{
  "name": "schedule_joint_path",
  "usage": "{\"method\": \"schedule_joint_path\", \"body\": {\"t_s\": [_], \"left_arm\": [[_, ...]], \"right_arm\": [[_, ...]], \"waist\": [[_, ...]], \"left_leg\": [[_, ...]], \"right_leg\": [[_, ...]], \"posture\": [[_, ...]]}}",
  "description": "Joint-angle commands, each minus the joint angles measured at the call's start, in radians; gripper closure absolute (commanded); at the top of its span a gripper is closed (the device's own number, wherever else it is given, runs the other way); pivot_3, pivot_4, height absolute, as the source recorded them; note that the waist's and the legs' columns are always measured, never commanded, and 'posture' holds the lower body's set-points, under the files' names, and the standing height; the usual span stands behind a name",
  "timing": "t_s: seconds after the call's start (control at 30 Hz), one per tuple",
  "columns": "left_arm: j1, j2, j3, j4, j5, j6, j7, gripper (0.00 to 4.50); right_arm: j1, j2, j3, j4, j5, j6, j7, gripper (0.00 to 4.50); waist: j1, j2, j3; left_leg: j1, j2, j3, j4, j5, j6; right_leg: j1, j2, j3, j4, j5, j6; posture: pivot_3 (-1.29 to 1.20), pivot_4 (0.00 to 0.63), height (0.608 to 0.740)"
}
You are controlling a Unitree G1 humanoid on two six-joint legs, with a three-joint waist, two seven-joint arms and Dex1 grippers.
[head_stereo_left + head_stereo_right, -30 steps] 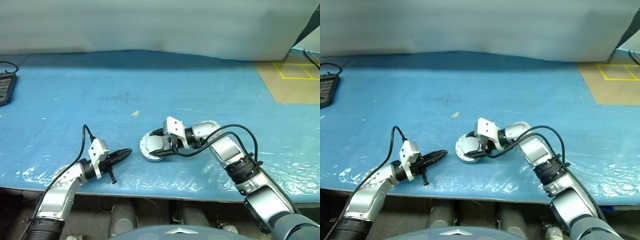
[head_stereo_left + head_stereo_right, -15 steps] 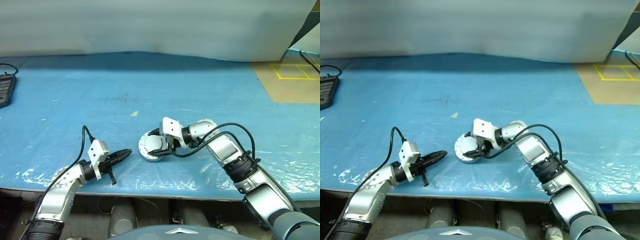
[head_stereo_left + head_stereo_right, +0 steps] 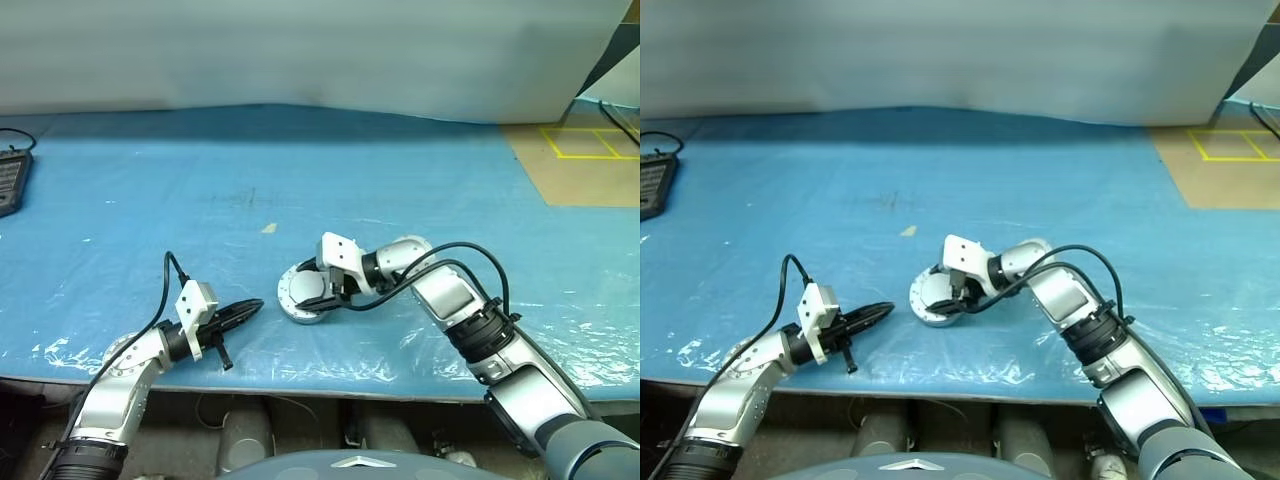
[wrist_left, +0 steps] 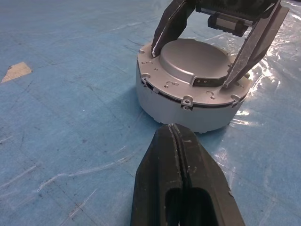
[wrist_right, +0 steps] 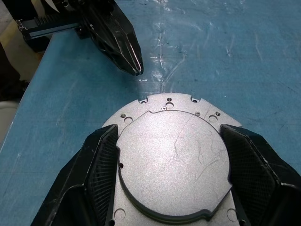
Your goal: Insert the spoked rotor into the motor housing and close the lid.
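Nothing moved: one lid [image 4: 194, 66] (plain face up) caps one motor housing [image 4: 160, 100].

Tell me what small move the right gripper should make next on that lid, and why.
Probably press the lid straight down, then let go. The right gripper has a finger on each side of the lid's raised centre, and the lid already sits on the motor housing. Whether it is fully seated cannot be told. The left gripper waits shut close by, not touching.
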Motion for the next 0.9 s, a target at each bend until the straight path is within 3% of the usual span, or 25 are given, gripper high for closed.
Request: {"method": "schedule_joint_path", "body": {"t_s": [0.03, 0.37, 0.6, 0.9], "left_arm": [[0.002, 0.006, 0.006, -0.029, -0.003, -0.009, 0.004, 4.50], [-0.002, 0.000, 0.000, -0.023, 0.000, -0.010, 0.007, 4.50], [-0.006, -0.003, -0.006, -0.020, -0.001, -0.010, 0.009, 4.50], [-0.006, -0.005, -0.006, -0.022, -0.004, -0.010, 0.016, 4.50]], "right_arm": [[0.022, -0.013, 0.056, 0.058, -0.070, 0.048, -0.027, 1.42], [0.020, -0.033, 0.065, 0.109, -0.115, -0.023, -0.063, 1.42], [0.018, 0.012, 0.029, 0.133, -0.080, -0.129, -0.096, 1.42], [0.042, -0.018, 0.034, 0.087, -0.025, -0.073, 0.021, 1.42]], "waist": [[0.000, 0.000, 0.000], [-0.007, 0.000, 0.000], [-0.019, 0.000, 0.000], [-0.019, 0.000, 0.000]], "left_leg": [[0.000, 0.000, 0.000, 0.000, 0.000, 0.000], [0.001, 0.000, -0.002, -0.001, 0.000, 0.000], [0.001, -0.001, -0.002, -0.001, 0.000, 0.000], [-0.001, -0.001, -0.002, -0.002, 0.000, 0.000]], "right_leg": [[0.000, 0.000, 0.000, 0.000, 0.000, 0.000], [0.000, 0.000, 0.000, 0.000, 0.000, 0.000], [-0.001, -0.002, 0.000, -0.001, 0.000, 0.001], [-0.005, -0.002, -0.001, -0.001, 0.000, 0.001]], "posture": [[0.00, 0.150, 0.740], [0.00, 0.150, 0.740], [0.00, 0.150, 0.740], [0.00, 0.150, 0.740]]}}
